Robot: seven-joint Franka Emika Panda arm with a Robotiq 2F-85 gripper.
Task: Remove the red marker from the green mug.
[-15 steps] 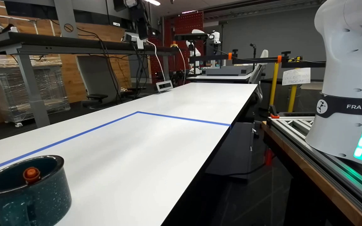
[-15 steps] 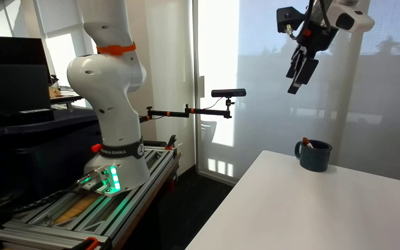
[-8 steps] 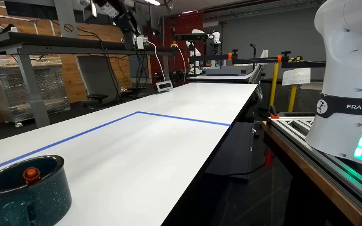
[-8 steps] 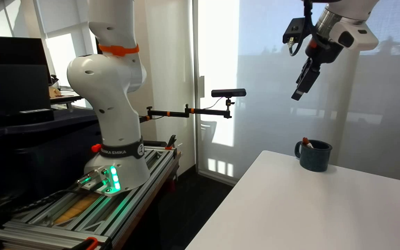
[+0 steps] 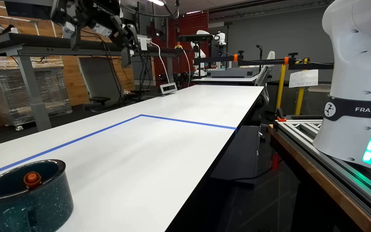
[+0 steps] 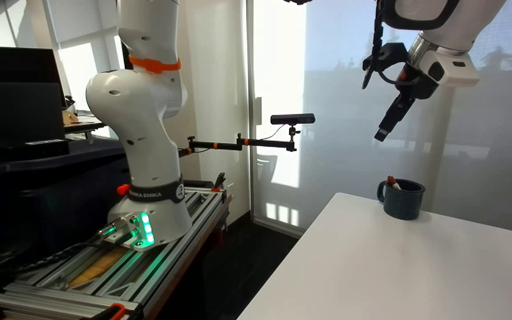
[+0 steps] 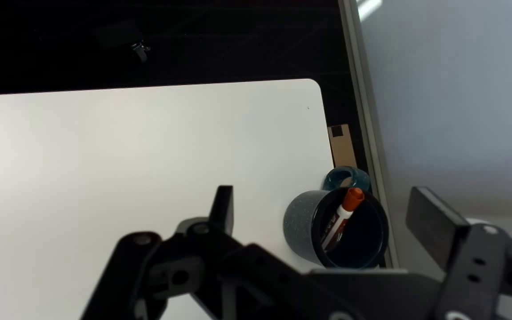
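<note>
The green mug (image 5: 48, 206) stands upright on the white table in both exterior views (image 6: 402, 205), near a table corner. The red marker (image 6: 393, 182) leans inside it with the red-orange cap at the rim; an exterior view shows mainly the cap end (image 5: 32, 179). In the wrist view the marker (image 7: 339, 222) lies slanted in the mug (image 7: 301, 226), cap towards the handle, its lower end hidden inside. My gripper (image 7: 327, 211) is open and empty, with the mug framed between its fingers. In both exterior views the gripper (image 5: 101, 50) is well above the mug, tilted (image 6: 381, 134).
The white table (image 6: 371, 266) ends close to the mug, beside a large pale screen or window (image 6: 340, 155). A camera on a bar (image 6: 292, 118) stands beyond the table edge. Blue tape (image 5: 185, 121) marks the table. A dark raised desk (image 5: 43, 43) stands behind.
The gripper has come down and closer to the mug, and more of it shows in both exterior views. The mug and marker have not moved.
</note>
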